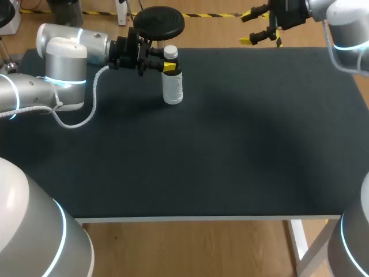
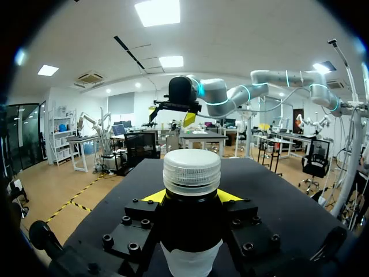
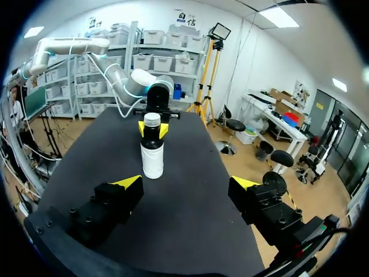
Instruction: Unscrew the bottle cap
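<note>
A bottle (image 1: pixel 173 86) with a white lower body, a dark shoulder and neck and a white ribbed cap (image 1: pixel 170 52) stands upright on the dark desk (image 1: pixel 230 150), toward the far left part of it in the head view. The cap sits on the neck and the bottle's base rests on the desk. The left arm (image 1: pixel 63 63) comes in low and roughly level from the left. Its left tool (image 1: pixel 168 66) is closed on the bottle just under the cap. In the left wrist view its two yellow tips (image 2: pixel 153 196) press the dark neck from either side, and the cap rises above them. The right tool (image 1: pixel 254 26) is well apart from the bottle, raised near the desk's far edge on the right side at the end of the right arm (image 1: pixel 346 23). It stands wide with nothing between its fingers (image 3: pixel 128 186). The right wrist view shows those yellow-tipped fingers spread far apart, with the bottle well ahead of them across the desk — and behind the bottle, the left tool clasping its neck.
</note>
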You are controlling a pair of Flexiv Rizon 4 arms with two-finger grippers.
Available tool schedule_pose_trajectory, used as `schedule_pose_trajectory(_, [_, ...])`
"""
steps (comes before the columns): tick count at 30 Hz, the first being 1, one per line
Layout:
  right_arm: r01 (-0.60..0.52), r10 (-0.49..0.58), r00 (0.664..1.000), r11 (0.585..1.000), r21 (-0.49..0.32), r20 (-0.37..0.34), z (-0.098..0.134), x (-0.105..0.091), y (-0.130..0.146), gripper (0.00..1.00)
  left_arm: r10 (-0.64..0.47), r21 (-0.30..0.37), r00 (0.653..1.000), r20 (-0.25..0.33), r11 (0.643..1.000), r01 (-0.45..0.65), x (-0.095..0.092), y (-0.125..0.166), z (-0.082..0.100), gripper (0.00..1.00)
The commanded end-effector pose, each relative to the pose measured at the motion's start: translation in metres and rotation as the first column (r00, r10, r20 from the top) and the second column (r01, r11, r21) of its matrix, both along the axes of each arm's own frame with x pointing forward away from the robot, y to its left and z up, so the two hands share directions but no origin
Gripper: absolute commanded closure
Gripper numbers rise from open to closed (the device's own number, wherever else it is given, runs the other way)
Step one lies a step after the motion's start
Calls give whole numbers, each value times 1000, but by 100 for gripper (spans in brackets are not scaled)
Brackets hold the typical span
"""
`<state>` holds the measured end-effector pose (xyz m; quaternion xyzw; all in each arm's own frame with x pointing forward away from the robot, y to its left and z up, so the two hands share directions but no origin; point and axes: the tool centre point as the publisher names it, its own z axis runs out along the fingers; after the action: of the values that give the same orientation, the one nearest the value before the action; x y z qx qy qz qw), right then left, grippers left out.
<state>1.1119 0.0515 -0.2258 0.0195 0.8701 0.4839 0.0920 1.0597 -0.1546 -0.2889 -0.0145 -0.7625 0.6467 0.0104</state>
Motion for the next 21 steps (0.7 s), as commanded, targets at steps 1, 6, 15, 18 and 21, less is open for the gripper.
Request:
schedule_pose_trajectory(1, [-161,160,979,987,7,-125,-6,10,6,0,-5,-1,1000,-1,1000,5,2,0,-1,100])
schedule_pose_trajectory(6, [-158,162,977,987,40,-141,-5,10,16,0,-5,-1,1000,-1,1000,5,2,0,-1,100])
schedule_pose_trajectory(15, [-157,164,974,986,53,-159,-2,8,26,0,-5,-1,1000,-1,1000,5,2,0,-1,100])
schedule_pose_trajectory(18, [-157,164,974,986,53,-159,-2,8,26,0,-5,-1,1000,-1,1000,5,2,0,-1,100])
schedule_pose_trajectory(21, [-157,164,974,986,53,-159,-2,8,26,0,-5,-1,1000,-1,1000,5,2,0,-1,100])
